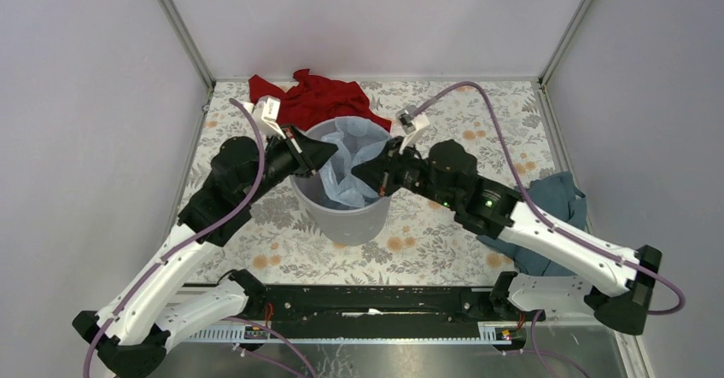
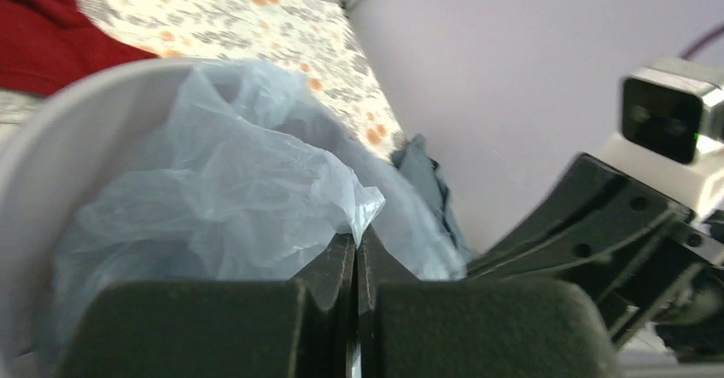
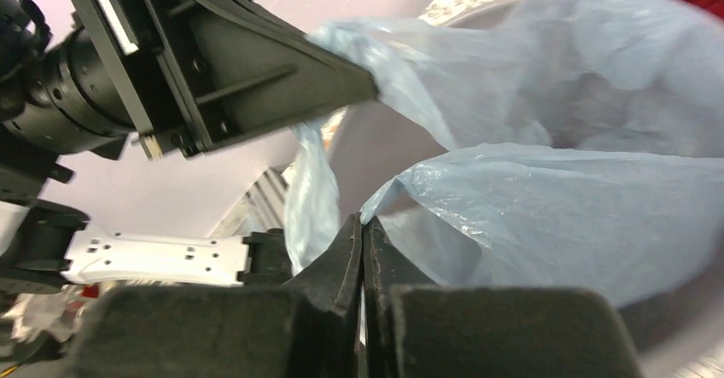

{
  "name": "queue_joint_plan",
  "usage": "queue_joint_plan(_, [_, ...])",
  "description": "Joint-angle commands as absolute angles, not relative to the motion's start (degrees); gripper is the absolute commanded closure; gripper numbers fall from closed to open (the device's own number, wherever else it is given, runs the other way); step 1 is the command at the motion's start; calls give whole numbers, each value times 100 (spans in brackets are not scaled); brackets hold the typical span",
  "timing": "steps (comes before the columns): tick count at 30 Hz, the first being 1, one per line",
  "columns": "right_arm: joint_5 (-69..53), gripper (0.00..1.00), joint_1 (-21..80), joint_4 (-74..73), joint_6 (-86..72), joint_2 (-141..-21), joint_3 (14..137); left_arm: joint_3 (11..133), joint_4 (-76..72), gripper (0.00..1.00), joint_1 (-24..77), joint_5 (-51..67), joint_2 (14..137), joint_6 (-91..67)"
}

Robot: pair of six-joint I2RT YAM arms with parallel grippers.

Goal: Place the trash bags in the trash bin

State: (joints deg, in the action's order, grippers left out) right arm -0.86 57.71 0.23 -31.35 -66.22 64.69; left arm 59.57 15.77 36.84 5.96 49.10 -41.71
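Left claw (image 2: 355, 250): fingers pressed together, pinching an edge of the trash bag (image 2: 239, 190) over the left side of the bin's mouth.
Right claw (image 3: 362, 229): likewise closed tight, a fold of the pale blue film caught at its tips, facing the other arm across the opening.
Trash bag: held between both claws, most of it hanging inside the trash bin (image 1: 341, 216), with crumpled film rising above the rim.
Trash bin: grey, upright on the flowered worktop (image 1: 478, 113).
Red cloth (image 1: 320, 96): crumpled just behind the bin.
Teal cloth (image 1: 555, 199): at the worktop's right edge, partly under the right arm.
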Motion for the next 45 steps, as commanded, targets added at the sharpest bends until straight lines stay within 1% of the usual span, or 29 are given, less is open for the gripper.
queue_joint_plan(1, [740,100,5774,-422,-2575,-5697,6321,6360,2250,100,3630,-546,4577,-3804])
queue_joint_plan(5, [1439,100,5774,-1138,-2440,-4915,6153,6192,2831,100,3630,-1722,4165,-3848])
queue_joint_plan(7, [1721,100,5774,-1411,-2449,-4531,6057,6133,3111,100,3629,-2118,3946,-3870])
queue_joint_plan(12, [2137,100,5774,-1788,-2592,-3815,5679,6012,3735,100,3630,-2701,3469,-3920])
queue_joint_plan(16, [2379,100,5774,-2005,-2599,-3595,5576,6149,4408,100,3630,-3240,3377,-3847])
queue_joint_plan(22, [3136,100,5774,-2408,-2077,-3593,5617,6388,4579,100,3630,-3286,3365,-3252])
queue_joint_plan(25, [3011,100,5773,-2588,-2030,-3837,5660,6528,4595,100,3629,-3056,3508,-3181])
queue_joint_plan(28, [3097,100,5772,-2904,-1794,-4077,5979,6693,4522,100,3625,-2878,3735,-3000])
queue_joint_plan(31, [3733,100,5774,-3338,-1262,-4266,6556,6998,4609,100,3630,-3192,4146,-2454])
queue_joint_plan(35, [4361,100,5774,-3583,-666,-4319,7102,7446,5046,100,3630,-4117,4675,-2128])
queue_joint_plan(36, [4501,100,5774,-3540,-512,-4249,7016,7485,5064,100,3630,-4213,4713,-2093])
queue_joint_plan(38, [4648,100,5774,-2883,-125,-3919,6348,7442,4972,100,3628,-4174,4668,-2110])
queue_joint_plan(40, [4497,100,5774,-2239,-91,-3639,5774,7241,4804,100,3630,-3922,4581,-2158])
queue_joint_plan(42, [4369,100,5772,-2214,-363,-3582,5555,7079,4907,100,3630,-3924,4538,-2387])
queue_joint_plan(45, [4777,100,5774,-2570,-785,-3651,5466,6944,5335,100,3625,-4300,4384,-2702])
